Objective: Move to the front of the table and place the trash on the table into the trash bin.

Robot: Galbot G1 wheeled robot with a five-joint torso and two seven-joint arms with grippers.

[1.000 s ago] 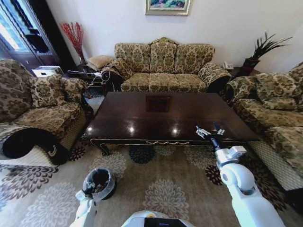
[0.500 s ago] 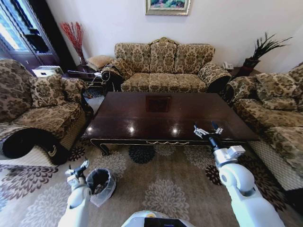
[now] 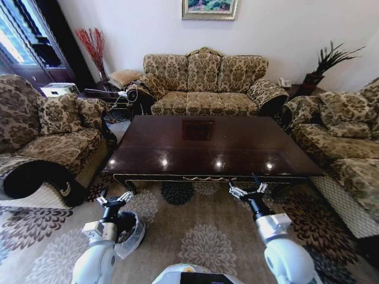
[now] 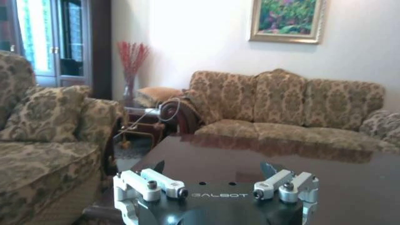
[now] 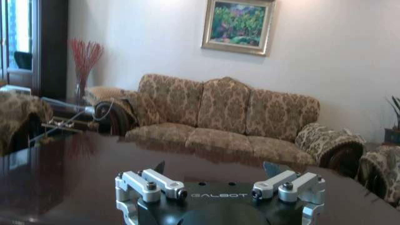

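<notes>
Patterned sofas ring a living room on three sides: a three-seat sofa [image 3: 204, 83] against the far wall under a framed painting [image 3: 209, 8], an armchair [image 3: 50, 139] on the left, another sofa [image 3: 343, 139] on the right. At the centre stands the table [image 3: 201, 148], a dark glossy rectangle with gold trim along its near apron and carved legs; its top mirrors ceiling lights and carries no visible trash in the head view. A floral carpet [image 3: 195, 236] covers the floor between the table and the robot, a broad open strip along the near edge. Narrower gaps separate the table's left end from the armchair and its right end from the right sofa.

On the carpet near the left, the trash bin [image 3: 131, 232] sits, black with a pale bag ruffled over its rim, well apart from the table. The left claw [image 3: 114, 199] is raised just beside and above the bin, fingers spread and holding nothing. The right claw [image 3: 247, 190] hangs over the carpet just in front of the table's near edge, right of centre, fingers likewise spread and bare. Both wrist views look across the shiny top toward the far sofa, each claw's jaws apart.
</notes>
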